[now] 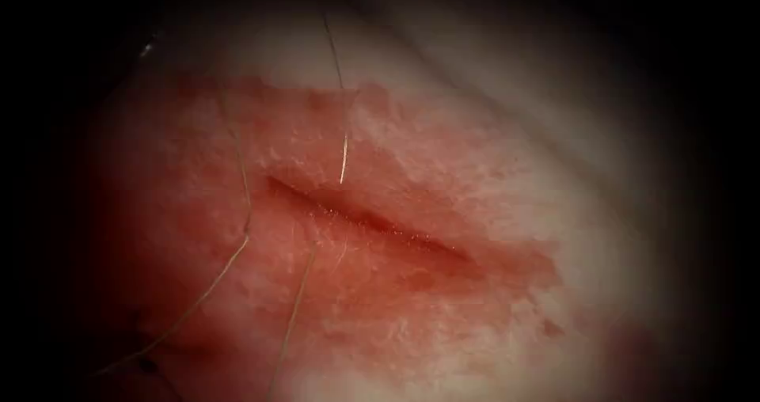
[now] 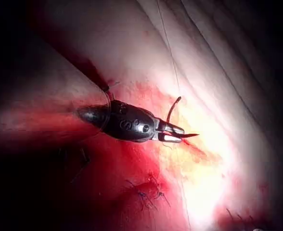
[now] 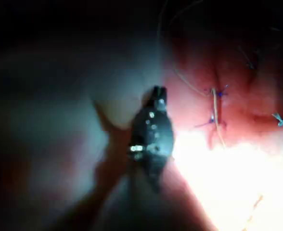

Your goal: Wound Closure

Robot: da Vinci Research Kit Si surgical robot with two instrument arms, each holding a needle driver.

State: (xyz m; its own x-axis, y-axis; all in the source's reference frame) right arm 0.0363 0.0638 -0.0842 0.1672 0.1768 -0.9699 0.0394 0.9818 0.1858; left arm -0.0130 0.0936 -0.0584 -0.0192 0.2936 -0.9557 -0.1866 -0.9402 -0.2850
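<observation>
Left claw (image 2: 173,133) pinching the curved needle (image 2: 172,109) near mid-curve, above the tissue (image 2: 146,57), needle clear of it. Right claw (image 3: 159,91): state cannot be told. Thread (image 1: 237,164) crosses the cut (image 1: 372,221).

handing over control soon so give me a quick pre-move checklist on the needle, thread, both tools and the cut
1. Left pincer holds the needle: ok, shut on it; where along its curve, cannot tell.
2. Needle out of the tissue: ok, it appears to be above the surface.
3. What the right tool holds: cannot tell.
4. Thread untangled: cannot tell; strands lie left of the cut.
5. Cut closed: not ok, it gapes in the endoscope view.
</observation>
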